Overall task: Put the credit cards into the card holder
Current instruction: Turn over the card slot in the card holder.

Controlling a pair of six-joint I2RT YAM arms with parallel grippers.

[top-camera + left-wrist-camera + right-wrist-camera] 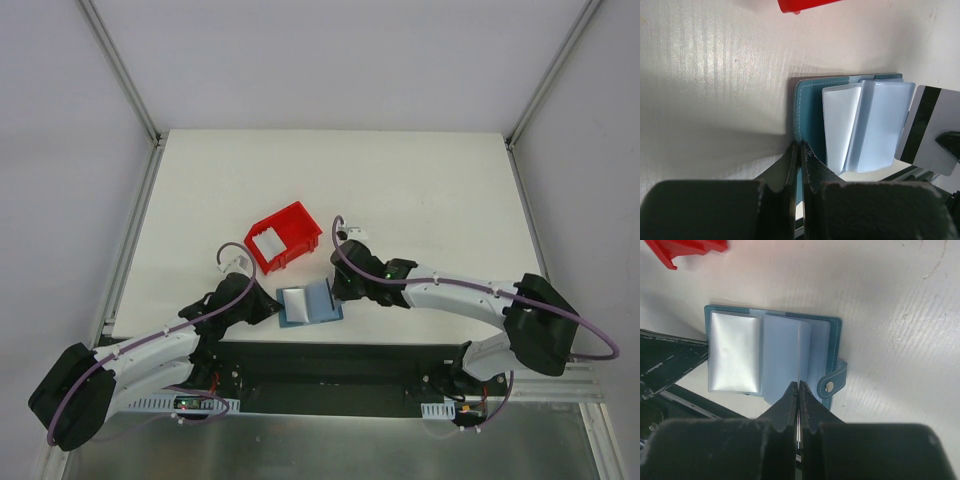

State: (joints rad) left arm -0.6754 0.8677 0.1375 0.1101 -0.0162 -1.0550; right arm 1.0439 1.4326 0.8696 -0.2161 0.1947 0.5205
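Your left gripper (799, 146) was clamped shut on an edge of the open card holder (809, 110), which lay on the table (420, 200) near the red bin (301, 236). Your right gripper (798, 386) pinched 1 credit card (930, 131) edge-on over the holder's clear pockets.

credit card (928, 131) — right edge cut off
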